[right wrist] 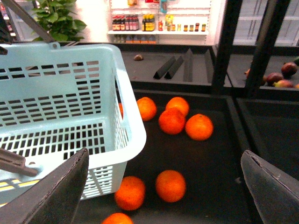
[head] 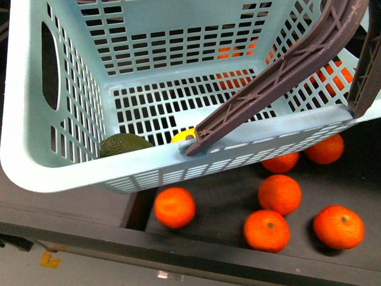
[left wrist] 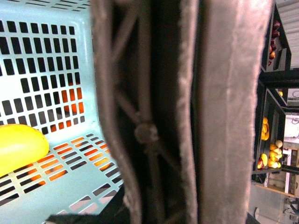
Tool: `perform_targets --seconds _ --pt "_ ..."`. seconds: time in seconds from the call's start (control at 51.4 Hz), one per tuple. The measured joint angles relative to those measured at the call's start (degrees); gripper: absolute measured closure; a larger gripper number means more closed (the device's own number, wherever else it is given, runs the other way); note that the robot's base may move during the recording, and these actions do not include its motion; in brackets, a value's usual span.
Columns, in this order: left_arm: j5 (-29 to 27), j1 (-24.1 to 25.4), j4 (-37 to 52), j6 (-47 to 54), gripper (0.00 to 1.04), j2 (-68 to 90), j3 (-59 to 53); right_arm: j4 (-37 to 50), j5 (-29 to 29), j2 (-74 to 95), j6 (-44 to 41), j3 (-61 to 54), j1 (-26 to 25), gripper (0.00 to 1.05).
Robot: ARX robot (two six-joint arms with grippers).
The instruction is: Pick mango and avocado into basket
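Note:
The light blue basket (head: 71, 173) fills the front view, lifted and tilted over a dark shelf. Inside it the olive-green avocado (head: 124, 143) lies in the near corner, and a small piece of the yellow mango (head: 182, 135) shows behind the brown handle (head: 280, 71). In the left wrist view the mango (left wrist: 18, 147) lies on the basket floor (left wrist: 70, 182). My left gripper is shut on the basket's handle (left wrist: 187, 112), which fills that view; its fingers are hidden. My right gripper (right wrist: 166, 186) is open and empty over the shelf beside the basket (right wrist: 126, 121).
Several round oranges (head: 280, 193) lie on the dark shelf under and beside the basket; they also show in the right wrist view (right wrist: 170, 185). A black upright post (right wrist: 224, 46) and more shelves with fruit stand behind. The shelf's front edge (head: 178, 253) runs below.

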Motion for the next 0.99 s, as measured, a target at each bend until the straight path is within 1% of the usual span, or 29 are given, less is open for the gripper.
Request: perform_targets --seconds 0.428,0.623,0.72,0.74,0.759,0.779,0.798,0.818,0.837,0.876,0.896,0.935,0.993 --pt "0.4 0.0 0.0 -0.1 0.9 0.0 0.0 0.0 0.0 0.0 0.0 0.0 0.0 0.09" --pt "-1.4 1.2 0.0 0.8 0.9 -0.1 0.0 0.0 -0.4 0.0 0.0 0.0 -0.1 0.09" --pt "-0.8 0.9 0.0 0.7 0.9 -0.1 0.0 0.0 -0.2 0.0 0.0 0.0 -0.1 0.09" --pt "-2.8 0.5 0.5 -0.7 0.9 -0.1 0.0 0.0 -0.2 0.0 0.0 0.0 -0.1 0.09" --pt "-8.8 -0.1 2.2 -4.1 0.9 0.1 -0.1 0.0 -0.2 0.0 0.0 0.0 -0.1 0.09" --pt "-13.4 -0.6 3.5 -6.4 0.9 0.5 0.0 0.0 -0.1 0.0 0.0 0.0 -0.1 0.09" --pt "-19.4 -1.1 4.8 -12.0 0.9 1.3 0.6 0.0 -0.2 0.0 0.0 0.0 -0.1 0.09" --pt "-22.0 -1.3 5.1 -14.4 0.9 2.0 1.1 0.0 -0.2 0.0 0.0 0.0 -0.1 0.09" --pt "-26.9 -1.4 5.4 -20.1 0.9 3.3 2.6 0.0 -0.2 0.0 0.0 0.0 -0.1 0.09" --pt "-31.1 -1.0 5.4 -26.7 0.9 5.7 4.9 0.0 -0.1 0.0 0.0 0.0 -0.1 0.09" --pt "-32.3 -0.6 5.4 -28.9 0.9 6.8 5.9 0.0 -0.1 0.0 0.0 0.0 -0.1 0.09" --pt "-33.8 0.4 4.9 -33.1 0.9 9.7 8.4 0.0 0.0 0.0 0.0 0.0 -0.1 0.09" --pt "-34.8 1.9 3.8 -36.4 0.9 14.0 12.0 0.0 0.0 0.0 0.0 0.0 -0.1 0.09"
